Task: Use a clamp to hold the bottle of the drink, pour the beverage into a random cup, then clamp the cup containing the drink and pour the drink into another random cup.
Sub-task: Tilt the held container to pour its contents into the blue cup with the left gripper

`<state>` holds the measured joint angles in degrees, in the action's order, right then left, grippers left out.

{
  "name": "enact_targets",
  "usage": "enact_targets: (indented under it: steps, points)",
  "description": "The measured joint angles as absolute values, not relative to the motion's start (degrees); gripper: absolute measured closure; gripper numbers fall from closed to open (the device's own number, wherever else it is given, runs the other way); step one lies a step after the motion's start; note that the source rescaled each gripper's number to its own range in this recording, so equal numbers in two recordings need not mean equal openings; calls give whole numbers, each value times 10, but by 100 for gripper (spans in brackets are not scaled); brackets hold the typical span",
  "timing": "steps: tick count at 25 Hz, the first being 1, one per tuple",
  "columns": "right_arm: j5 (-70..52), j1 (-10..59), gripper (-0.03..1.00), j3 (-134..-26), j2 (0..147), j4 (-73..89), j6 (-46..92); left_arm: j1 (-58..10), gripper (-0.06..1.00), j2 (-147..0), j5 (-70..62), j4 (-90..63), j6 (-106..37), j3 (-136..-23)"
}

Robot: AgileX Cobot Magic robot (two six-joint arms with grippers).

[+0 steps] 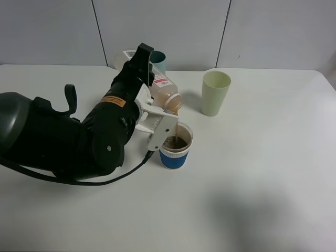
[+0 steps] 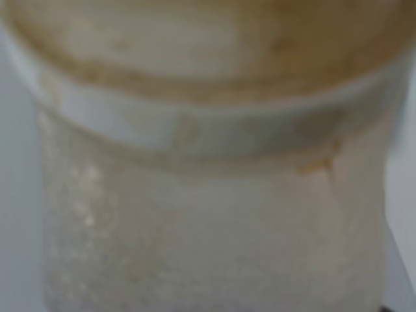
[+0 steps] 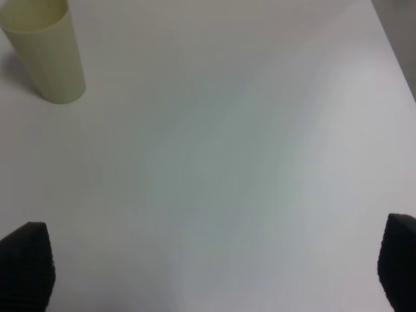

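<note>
Over the short white blue-sleeved cup [image 1: 176, 152], the left end effector [image 1: 158, 119] pinches the tilted clear pink-labelled bottle [image 1: 166, 93]; brown drink [image 1: 177, 142] lies inside the cup. The right end effector [image 3: 211, 266] stands spread, empty. Pouring into the tall pale green cup [image 1: 216, 93] beyond is left.

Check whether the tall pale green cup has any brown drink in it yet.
No: the pale green cup shows only its own pale inside, while the brown drink sits in the blue-sleeved cup.
</note>
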<state>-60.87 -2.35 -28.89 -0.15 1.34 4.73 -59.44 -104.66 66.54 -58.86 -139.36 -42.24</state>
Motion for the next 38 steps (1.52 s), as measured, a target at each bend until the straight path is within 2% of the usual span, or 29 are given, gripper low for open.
enact_targets:
  steps: [29, 33, 38]
  points:
    - [-609, -24, -3, -289, -1, 13, 47, -594, 89, -1047, 691, -559, -1499, -422]
    - [-609, -24, -3, -289, -1, 13, 47, -594, 89, -1047, 673, -561, -1459, -422]
    - [-609, -24, -3, -289, -1, 13, 47, -594, 89, -1038, 599, -567, -1323, -422]
